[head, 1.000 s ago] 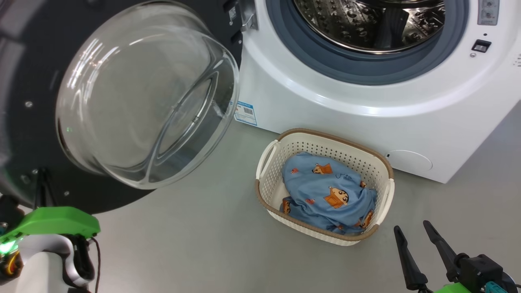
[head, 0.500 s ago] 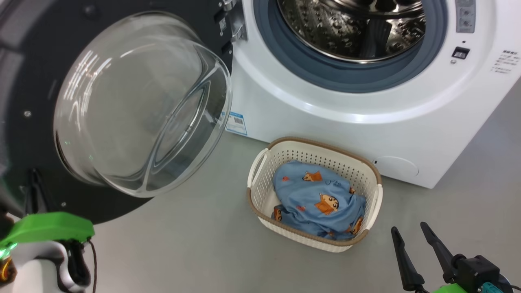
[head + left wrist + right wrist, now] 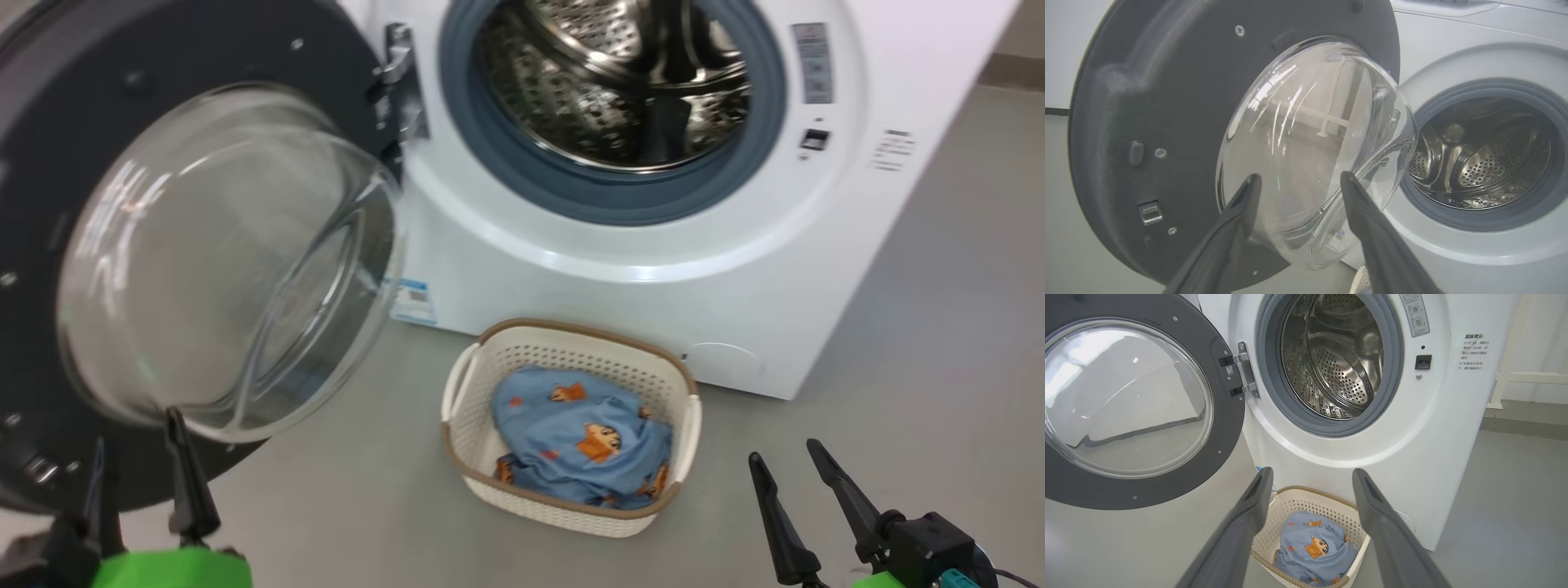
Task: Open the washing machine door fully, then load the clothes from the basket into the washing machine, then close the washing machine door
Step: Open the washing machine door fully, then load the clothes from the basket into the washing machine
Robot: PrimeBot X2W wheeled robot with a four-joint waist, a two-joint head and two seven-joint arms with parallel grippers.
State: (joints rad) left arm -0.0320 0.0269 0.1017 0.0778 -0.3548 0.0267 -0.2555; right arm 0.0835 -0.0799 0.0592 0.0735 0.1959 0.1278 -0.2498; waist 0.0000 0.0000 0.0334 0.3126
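Right gripper (image 3: 784, 452): fingers spread, nothing between them, hanging low at near right, pointed toward the basket (image 3: 459, 384) but well short of it. Left gripper (image 3: 1300, 176): also spread and empty, near left, tips just before the glass bowl of the washing machine door (image 3: 49, 163); contact cannot be told. The door is swung wide left on its hinge.

The clothes (image 3: 580, 437) are bundled in the basket on the floor, just in front of the washing machine (image 3: 571, 278), below the drum (image 3: 604, 98) mouth.

Judgement: the fabric is light, limp and unbreakable, and will drape and trail. Best pinched on a raised fold atop the bundle. The basket is light and may skid.
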